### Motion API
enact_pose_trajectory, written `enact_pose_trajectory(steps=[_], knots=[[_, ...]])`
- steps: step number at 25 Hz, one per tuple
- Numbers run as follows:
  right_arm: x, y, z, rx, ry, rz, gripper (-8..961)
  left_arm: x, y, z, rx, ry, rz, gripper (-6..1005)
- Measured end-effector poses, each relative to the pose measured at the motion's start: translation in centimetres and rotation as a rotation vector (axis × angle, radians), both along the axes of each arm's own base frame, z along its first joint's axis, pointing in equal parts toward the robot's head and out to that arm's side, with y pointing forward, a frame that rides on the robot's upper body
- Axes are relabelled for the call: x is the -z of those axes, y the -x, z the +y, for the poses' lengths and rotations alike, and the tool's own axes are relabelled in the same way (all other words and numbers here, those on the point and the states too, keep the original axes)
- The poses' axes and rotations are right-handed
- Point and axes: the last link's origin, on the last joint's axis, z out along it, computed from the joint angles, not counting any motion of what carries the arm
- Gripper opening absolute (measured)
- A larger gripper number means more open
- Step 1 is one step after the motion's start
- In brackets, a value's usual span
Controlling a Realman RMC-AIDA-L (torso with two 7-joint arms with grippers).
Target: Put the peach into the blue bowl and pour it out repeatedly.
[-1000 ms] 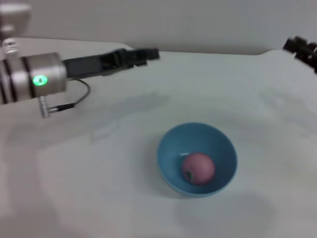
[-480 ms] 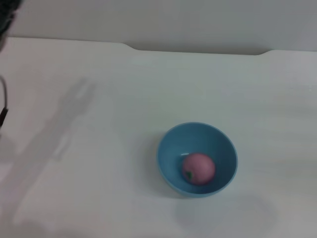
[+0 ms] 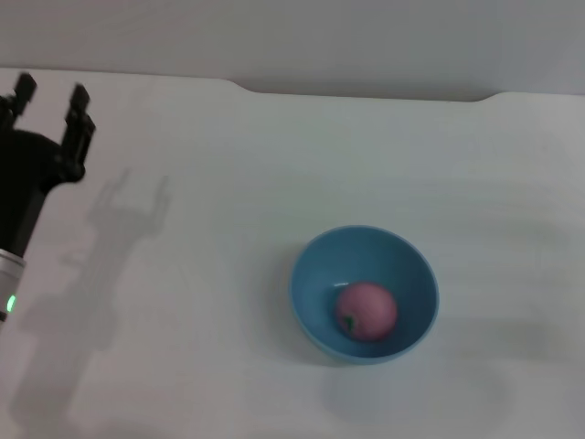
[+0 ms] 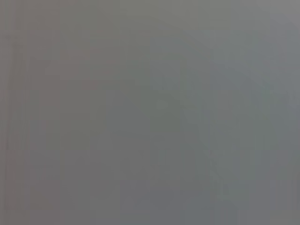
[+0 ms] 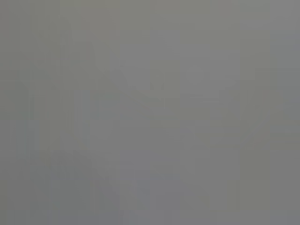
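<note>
The pink peach (image 3: pixel 366 310) lies inside the light-blue bowl (image 3: pixel 320 265), which stands upright on the white table a little right of centre in the head view. My left gripper (image 3: pixel 51 97) is at the far left edge, well away from the bowl, its two black fingers spread apart with nothing between them. The right gripper does not show in any view. Both wrist views are plain grey and show no object.
The white table (image 3: pixel 228 183) stretches around the bowl, and its far edge meets a grey wall with a notch near the middle. The left arm casts a shadow on the table at the left.
The left arm left the view from the upper left, then came back at the far left edge with its fingers pointing up. The right gripper went out of view. Bowl and peach stayed put.
</note>
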Motion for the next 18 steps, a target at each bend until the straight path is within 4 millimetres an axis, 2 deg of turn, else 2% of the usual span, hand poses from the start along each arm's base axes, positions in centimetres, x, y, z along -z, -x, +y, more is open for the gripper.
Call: enact_pose_trajectory(steps=[3, 5, 18], knots=[[1.7, 1.6, 0.0, 0.007, -0.02, -0.22, 380, 1.2, 0.8, 0.1, -0.08, 0.031, 0.113, 546], [2.2, 2.3, 0.2, 0.004, -0.024, -0.295, 380, 1.6, 1.1, 0.1, -0.102, 0.051, 0.123, 546], [2.7, 2.7, 0.8, -0.015, 0.011, -0.275, 380, 1.9, 1.5, -0.1, -0.127, 0.067, 0.12, 545]])
